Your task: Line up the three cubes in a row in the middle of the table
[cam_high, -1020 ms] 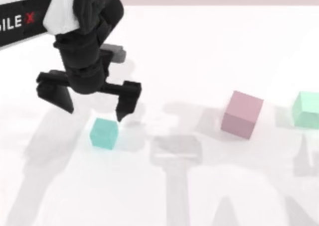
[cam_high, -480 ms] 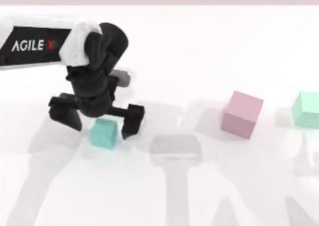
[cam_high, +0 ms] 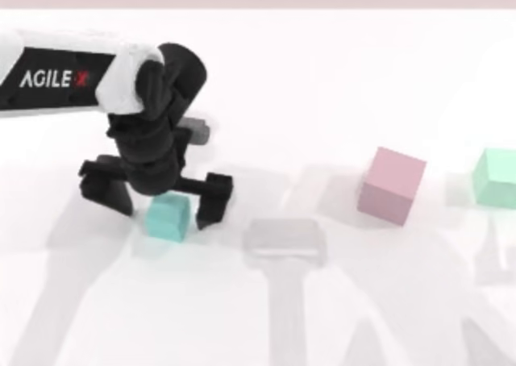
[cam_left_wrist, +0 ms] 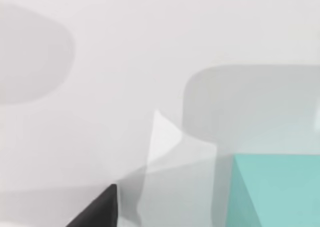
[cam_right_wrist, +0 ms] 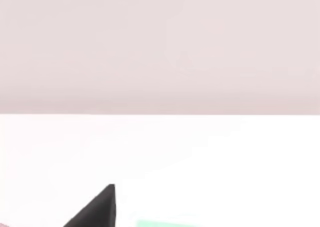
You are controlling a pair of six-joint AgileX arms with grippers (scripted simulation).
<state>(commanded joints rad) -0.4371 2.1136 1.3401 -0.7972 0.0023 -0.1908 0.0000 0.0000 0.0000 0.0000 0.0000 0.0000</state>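
left claw (cam_high: 161,204) astride turquoise cube (cam_high: 168,218)

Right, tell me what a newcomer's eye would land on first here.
First, the black left gripper at the table's left, its open fingers straddling the small matte turquoise cube. Next, the large dusty pink cube right of centre, and the pale mint-green cube at the right edge of the glossy white table.

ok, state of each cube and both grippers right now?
small matte turquoise cube: flat on the table, between the open fingers, not lifted
large dusty pink cube: resting free, right of centre
pale mint-green cube: resting free at the right edge
left gripper: open, straddling the turquoise cube
right gripper: cannot tell
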